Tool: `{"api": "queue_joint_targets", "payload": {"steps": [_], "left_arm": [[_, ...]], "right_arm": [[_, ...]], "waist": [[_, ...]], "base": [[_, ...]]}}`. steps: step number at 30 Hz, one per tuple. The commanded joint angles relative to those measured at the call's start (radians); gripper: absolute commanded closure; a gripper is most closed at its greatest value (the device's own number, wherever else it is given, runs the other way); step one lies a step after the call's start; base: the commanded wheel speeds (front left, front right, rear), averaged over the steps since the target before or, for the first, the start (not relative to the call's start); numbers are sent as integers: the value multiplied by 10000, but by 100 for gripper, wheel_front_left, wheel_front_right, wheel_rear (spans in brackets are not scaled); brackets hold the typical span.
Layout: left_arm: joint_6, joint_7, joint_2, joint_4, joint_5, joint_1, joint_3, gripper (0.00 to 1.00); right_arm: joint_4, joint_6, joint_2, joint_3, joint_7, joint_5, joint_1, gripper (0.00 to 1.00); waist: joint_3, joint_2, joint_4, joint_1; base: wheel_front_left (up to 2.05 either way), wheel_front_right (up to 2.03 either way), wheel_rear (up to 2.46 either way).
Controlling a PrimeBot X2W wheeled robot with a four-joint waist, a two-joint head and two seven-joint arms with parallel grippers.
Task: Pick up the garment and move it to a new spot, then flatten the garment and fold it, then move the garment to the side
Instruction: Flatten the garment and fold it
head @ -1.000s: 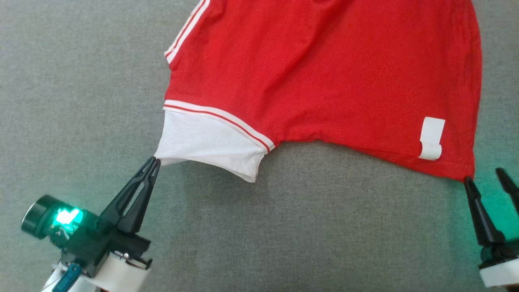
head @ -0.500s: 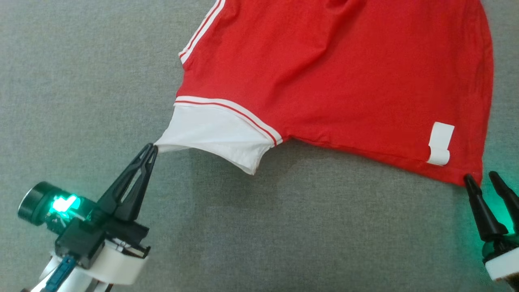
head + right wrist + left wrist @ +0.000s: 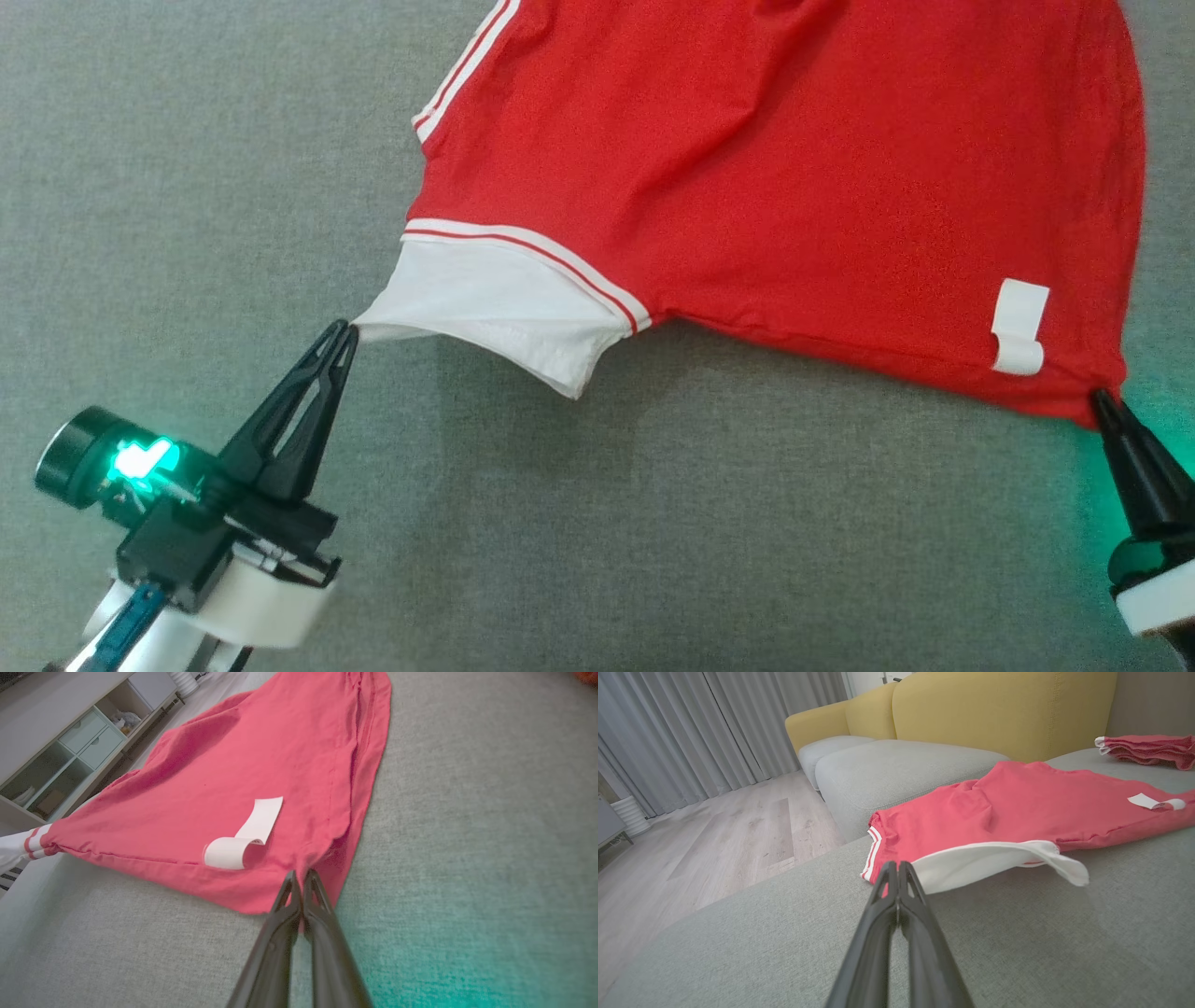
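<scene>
The left gripper [image 3: 344, 331] sits low on the left side. Its two long dark fingers point up and to the right. They are pressed tight together and pinch the white corner of the shirt [image 3: 794, 187] at their tips. A green light [image 3: 140, 462] glows beside its wrist, just above a white ring [image 3: 261, 602]. The right gripper [image 3: 1103, 403] sits low at the right edge. Its fingers point up and a bit left. They are closed too, and pinch the shirt's red corner.
</scene>
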Motion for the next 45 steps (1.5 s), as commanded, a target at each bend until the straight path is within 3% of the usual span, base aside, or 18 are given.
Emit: {"api": "queue_joint_targets", "payload": {"steps": [1,6,10,16,20,23,26,32,36,40,45], "left_arm": [[-68,-79,218,-200,135,6,633,100],[-283,-80,185,-616,263,-2,1189,100],[-468,-80,478,-1202,230,-196,1778,100],[-1238,209,1818,-2426,-243,-1757,3128,100],[-1778,952,2649,-2860,-1095,-3980,3845,100],[-2022,1706,3123,-2358,-1680,-5936,3720,100],[-2135,2213,3225,-1445,-1940,-8035,2977,100],[-2170,2351,2666,1126,-1691,-11962,577,100],[-2172,1821,2028,3003,-1192,-14064,-486,100],[-2173,689,1283,4953,-682,-15781,-1120,100],[-2173,72,1080,5428,-1085,-15767,-1836,100]], "right_arm": [[-209,-7,-507,16,-228,-120,5,100],[-676,-7,-549,-682,-425,-498,-162,100],[-1253,-7,-730,-1403,-450,-881,-519,100],[-2731,-7,-1580,-3042,-400,-1330,-1542,100],[-3329,-7,-2614,-3680,477,-1379,-3137,100],[-3169,-7,-3360,-3155,1387,-1418,-4976,100],[-2624,-7,-3724,-2062,2180,-1324,-7039,100],[-957,-7,-3181,153,3184,-1850,-11077,100],[501,-7,-2558,1134,2985,-2569,-13255,100],[1821,-7,-2183,1875,2097,-3211,-14958,100],[2654,-7,-2396,2827,1433,-3192,-15166,100]], "waist": [[-95,0,-34,0],[-542,0,-186,0],[-832,0,-374,0],[-1251,0,-647,0],[-1013,0,-819,0],[-611,0,-856,0],[-27,0,-752,0],[1213,0,-491,0],[1704,0,-409,0],[1926,0,-355,0],[1774,0,-179,0]], "base": [[0,0,0],[0,0,0],[0,0,0],[0,0,0],[0,0,0],[0,0,0],[0,0,0],[0,0,0],[0,0,0],[0,0,0],[0,0,0]]}}
